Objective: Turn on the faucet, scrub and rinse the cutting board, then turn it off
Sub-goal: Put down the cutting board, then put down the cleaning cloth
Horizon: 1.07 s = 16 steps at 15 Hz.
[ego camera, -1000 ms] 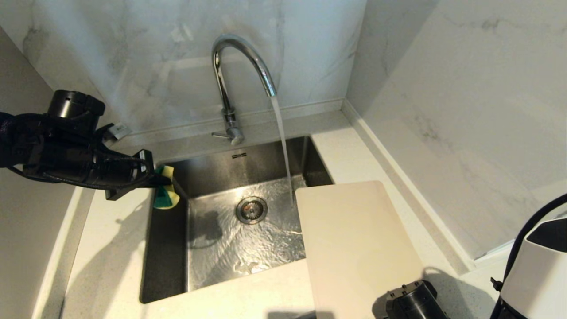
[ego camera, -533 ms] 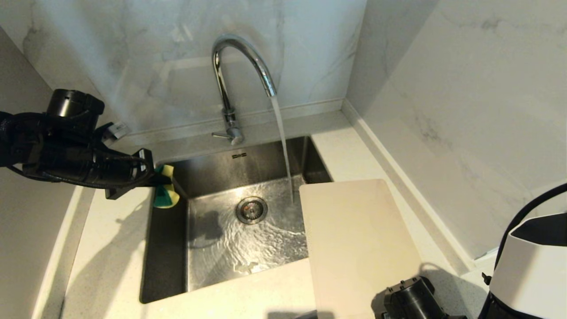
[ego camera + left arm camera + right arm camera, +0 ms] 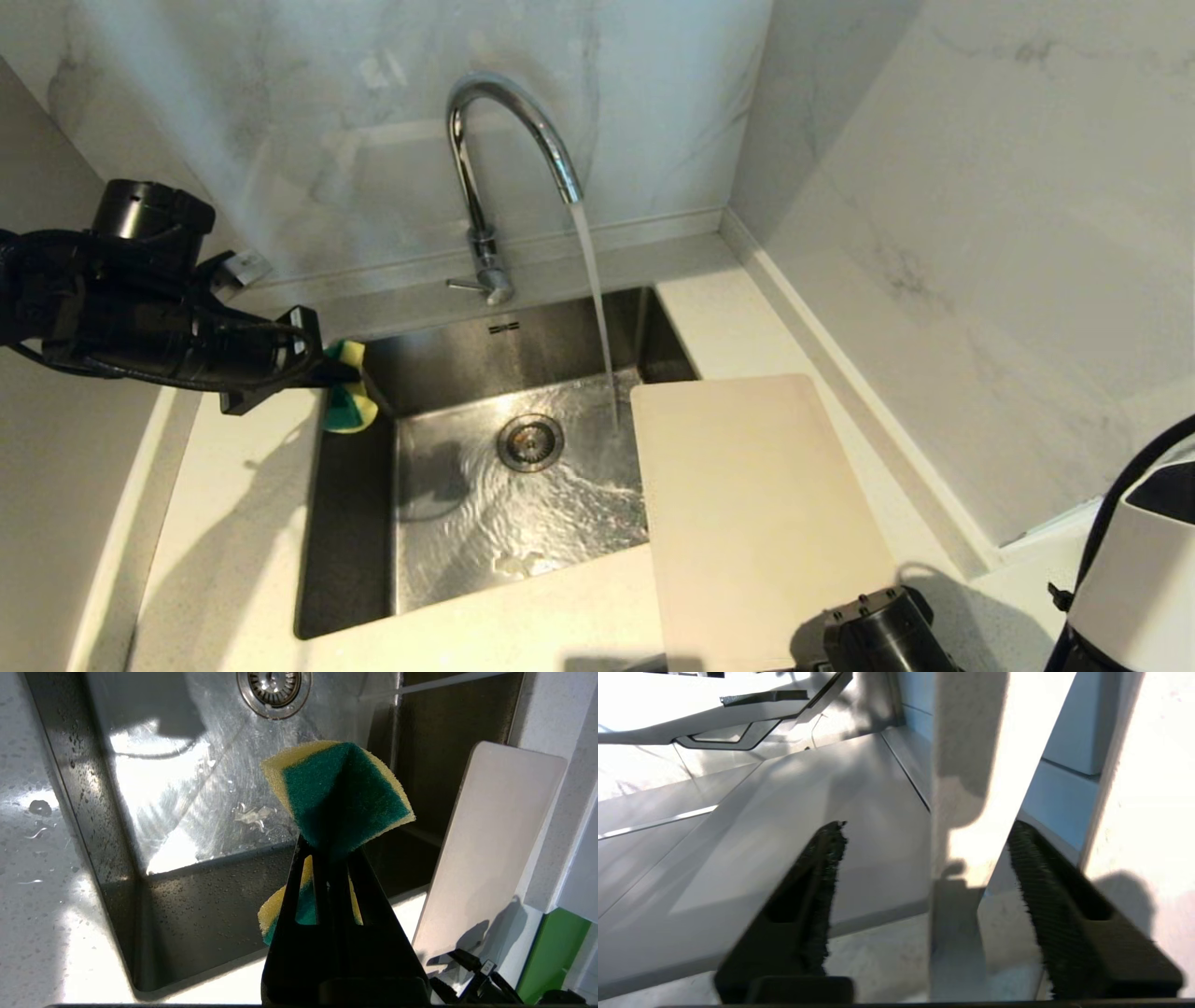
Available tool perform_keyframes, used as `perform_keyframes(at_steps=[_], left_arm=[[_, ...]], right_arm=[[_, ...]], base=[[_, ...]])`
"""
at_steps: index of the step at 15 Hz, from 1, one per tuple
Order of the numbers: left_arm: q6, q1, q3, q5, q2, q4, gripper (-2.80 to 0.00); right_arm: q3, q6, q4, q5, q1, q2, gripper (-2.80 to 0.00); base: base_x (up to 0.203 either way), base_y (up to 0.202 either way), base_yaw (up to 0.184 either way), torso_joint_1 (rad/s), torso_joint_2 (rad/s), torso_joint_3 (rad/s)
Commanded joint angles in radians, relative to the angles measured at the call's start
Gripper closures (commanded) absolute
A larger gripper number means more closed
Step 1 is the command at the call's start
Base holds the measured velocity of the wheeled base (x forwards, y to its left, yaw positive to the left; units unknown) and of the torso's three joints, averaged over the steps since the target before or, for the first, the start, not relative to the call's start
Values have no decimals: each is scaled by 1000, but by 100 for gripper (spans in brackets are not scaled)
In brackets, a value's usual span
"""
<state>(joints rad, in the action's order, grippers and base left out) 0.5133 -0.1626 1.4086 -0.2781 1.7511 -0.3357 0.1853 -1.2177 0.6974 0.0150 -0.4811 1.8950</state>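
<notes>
The board lay flat on the worktop to the right of the sink, its left edge overhanging the basin; it looked thin, stiff and light, and probably slick where wet, so the near short edge seemed the best place to take it, a finger above and a finger below. The faucet ran behind it, the stream falling into the basin just off the board's far left corner; its lever pointed left. The right hand sat at the board's near end, spread wide with the board's edge standing between its fingers and neither pad visibly touching; only the right wrist view showed this, the head view catching just the wrist. The left hand hovered over the sink's left rim, pressed together on a sponge; the left wrist view showed the sponge folded in the pinch, green face outward.
</notes>
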Motion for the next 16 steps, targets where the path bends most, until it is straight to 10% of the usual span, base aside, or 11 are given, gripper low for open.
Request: perform_keyframes(at_steps=[1, 16], left_arm=[[5, -1, 1, 1, -9, -3, 0], [24, -32, 7, 55, -104, -77, 0]], right_arm=[[-13, -7, 5, -4, -1, -62, -280], [5, 60, 5, -89, -1, -429, -280]], base=[[0, 0, 0, 0, 0, 0], [0, 0, 0, 0, 0, 0]])
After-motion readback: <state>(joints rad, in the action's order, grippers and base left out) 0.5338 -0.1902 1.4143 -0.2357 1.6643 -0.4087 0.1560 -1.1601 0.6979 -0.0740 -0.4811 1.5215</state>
